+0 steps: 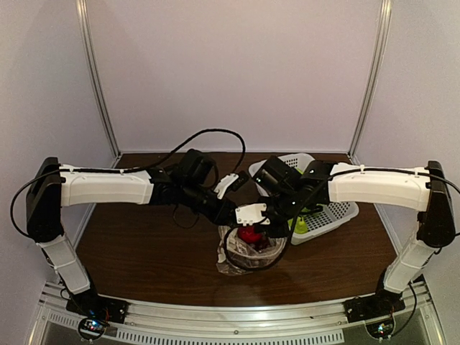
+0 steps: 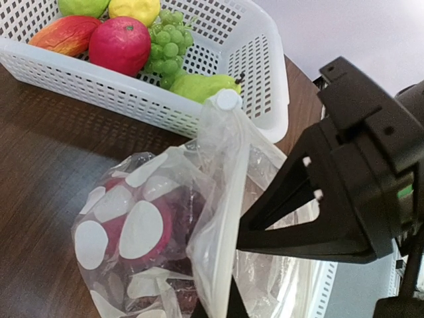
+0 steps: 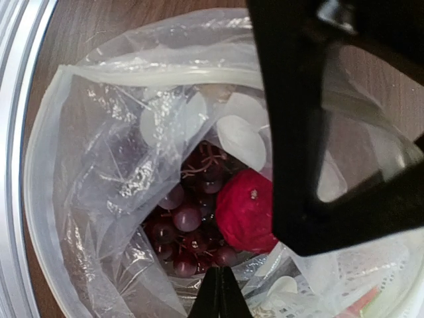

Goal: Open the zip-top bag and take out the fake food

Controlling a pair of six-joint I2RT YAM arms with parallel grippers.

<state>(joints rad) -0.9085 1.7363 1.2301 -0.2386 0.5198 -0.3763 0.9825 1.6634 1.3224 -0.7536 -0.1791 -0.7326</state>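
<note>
R gripper (image 3: 219,285): own tips at the bottom edge of the R wrist view, pressed together on rim film of the zip-top bag (image 3: 112,165). L gripper (image 2: 217,306): tips pinched on the zip strip (image 2: 222,199), which runs up from them to a raised corner. Each gripper shows in the other's wrist view as a large black body close to the lens.

Bag pos.: on the brown table (image 2: 53,152), centre-front, just beside the near side of the white perforated basket (image 2: 262,63). Mouth open, facing up. Both grippers meet at the rim.

Bag contents (R wrist view): fake food, 2 items. Dark purple grapes (image 3: 189,232) at the bottom. Red fruit (image 3: 246,211) touches them on the right.

Basket contents (L wrist view):
- red apple (image 2: 119,45)
- green grapes (image 2: 169,50)
- yellow lemon (image 2: 134,8)
- green apple (image 2: 83,5), cut by frame edge
- green piece (image 2: 199,86)
- red-orange piece (image 2: 65,34), far left

Top view: both arms reach inward and the wrists converge over the bag.
</note>
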